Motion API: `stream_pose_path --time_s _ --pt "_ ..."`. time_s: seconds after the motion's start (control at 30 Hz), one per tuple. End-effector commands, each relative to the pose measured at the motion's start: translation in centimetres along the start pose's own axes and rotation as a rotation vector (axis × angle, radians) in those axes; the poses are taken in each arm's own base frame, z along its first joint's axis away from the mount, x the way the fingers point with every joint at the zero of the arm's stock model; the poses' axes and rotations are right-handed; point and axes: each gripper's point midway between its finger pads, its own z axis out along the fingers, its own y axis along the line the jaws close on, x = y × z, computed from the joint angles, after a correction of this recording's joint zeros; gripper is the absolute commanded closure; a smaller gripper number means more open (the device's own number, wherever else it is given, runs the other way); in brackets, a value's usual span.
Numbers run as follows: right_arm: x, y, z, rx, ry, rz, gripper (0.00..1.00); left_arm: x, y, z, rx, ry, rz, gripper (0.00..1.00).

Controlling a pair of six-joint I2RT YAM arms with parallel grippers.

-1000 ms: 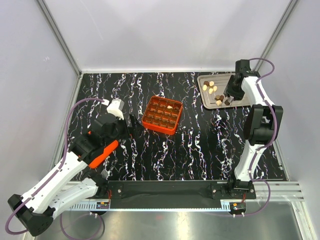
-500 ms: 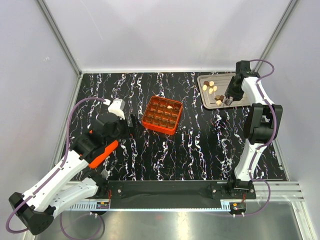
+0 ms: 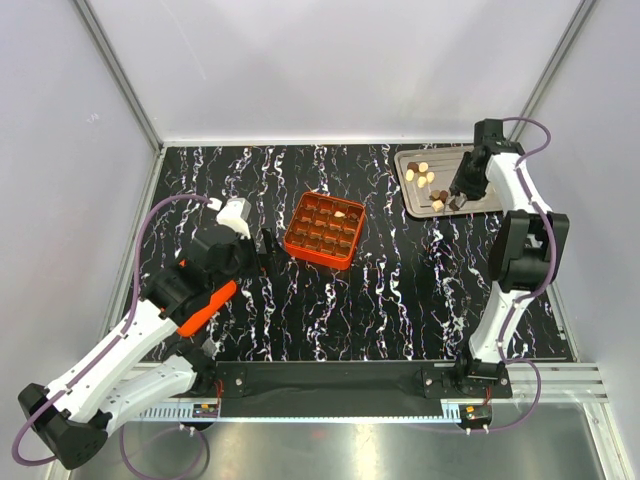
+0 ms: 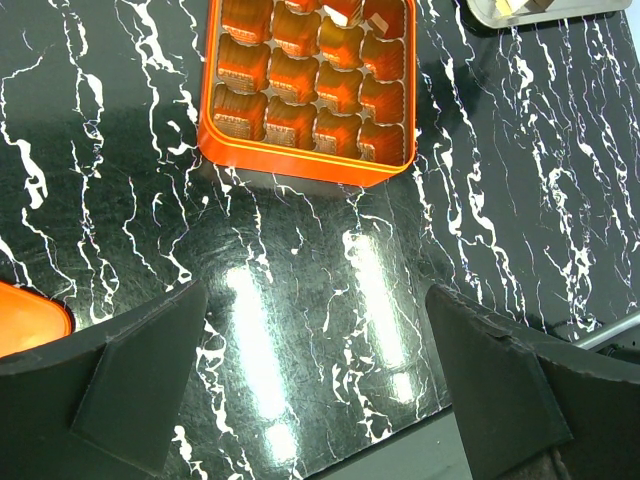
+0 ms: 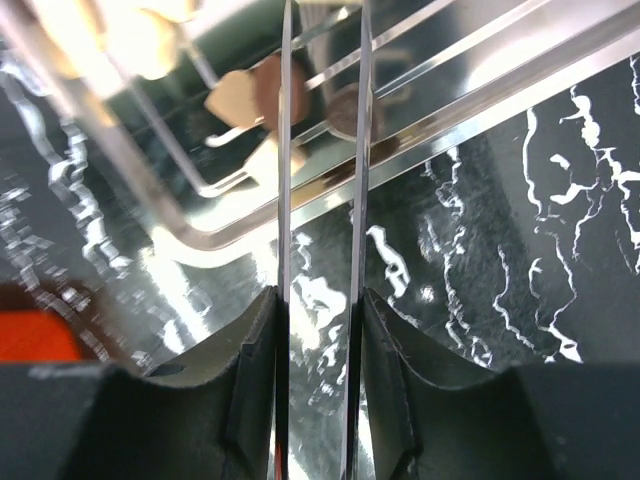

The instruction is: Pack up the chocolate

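1. A robot lab test cell: plain white panel walls [image 3: 350,70] meet at aluminium posts [image 3: 120,75].
2. A black marbled table [image 3: 380,300] (glossy, streaked with glare) fills it.
3. The cabled left arm [image 3: 120,350] and right arm [image 3: 520,250] stand bolted to a black rail [image 3: 330,378].

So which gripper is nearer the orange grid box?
Left. The left gripper sits just left of the orange grid box; the right gripper is away over the silver tray.

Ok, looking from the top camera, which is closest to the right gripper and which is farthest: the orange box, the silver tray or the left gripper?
1. The silver tray: directly under the right gripper, at the far right.
2. The orange box: in the middle of the view.
3. The left gripper: just left of the box, so farthest.
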Motion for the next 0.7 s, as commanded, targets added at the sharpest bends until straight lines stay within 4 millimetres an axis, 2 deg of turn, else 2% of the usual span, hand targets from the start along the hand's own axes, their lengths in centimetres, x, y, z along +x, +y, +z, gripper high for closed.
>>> stream_pose_path --time_s 0.0,0.07,0.13,0.2,0.3,0.37,0.43,0.47,0.53,0.57,0.67 --pt "-2.3 2.8 -6.2 -0.156 -0.110 -0.002 0.62 -2.0 -0.8 -0.3 0.025 -0.071 -0.001 0.01" --pt "-1.9 3.9 -7.6 -0.201 -0.125 -0.010 0.62 -2.0 -0.8 -0.3 0.022 -0.072 -0.001 0.01" --pt "-1.0 5.9 -8.6 -0.231 -0.126 -0.050 0.62 -2.1 -0.9 -0.5 0.026 -0.076 -0.003 0.01" --pt "0.3 8.7 -10.4 -0.276 -0.133 -0.105 0.62 -2.4 -1.0 -0.8 0.033 -0.085 -0.006 0.01" --pt "1.8 12.0 -12.8 -0.357 -0.142 -0.141 0.62 -2.6 -1.1 -1.0 0.036 -0.093 -0.009 0.01" --pt "3.9 15.2 -14.7 -0.427 -0.139 -0.190 0.62 -2.7 -1.0 -1.3 0.033 -0.098 -0.011 0.01" --pt "5.7 17.4 -15.9 -0.483 -0.127 -0.227 0.62 -2.8 -1.0 -1.5 0.034 -0.101 -0.011 0.01" --pt "7.6 19.4 -16.7 -0.528 -0.115 -0.260 0.62 -2.8 -1.0 -1.6 0.034 -0.102 -0.011 0.01" --pt "9.3 21.0 -17.1 -0.559 -0.103 -0.297 0.62 -2.8 -1.0 -1.7 0.038 -0.107 -0.017 0.01" --pt "10.9 22.2 -17.4 -0.575 -0.083 -0.329 0.62 -2.8 -1.1 -1.7 0.040 -0.108 -0.018 0.01" --pt "12.6 23.5 -17.0 -0.576 -0.063 -0.362 0.62 -2.9 -1.2 -1.8 0.045 -0.110 -0.020 0.01"
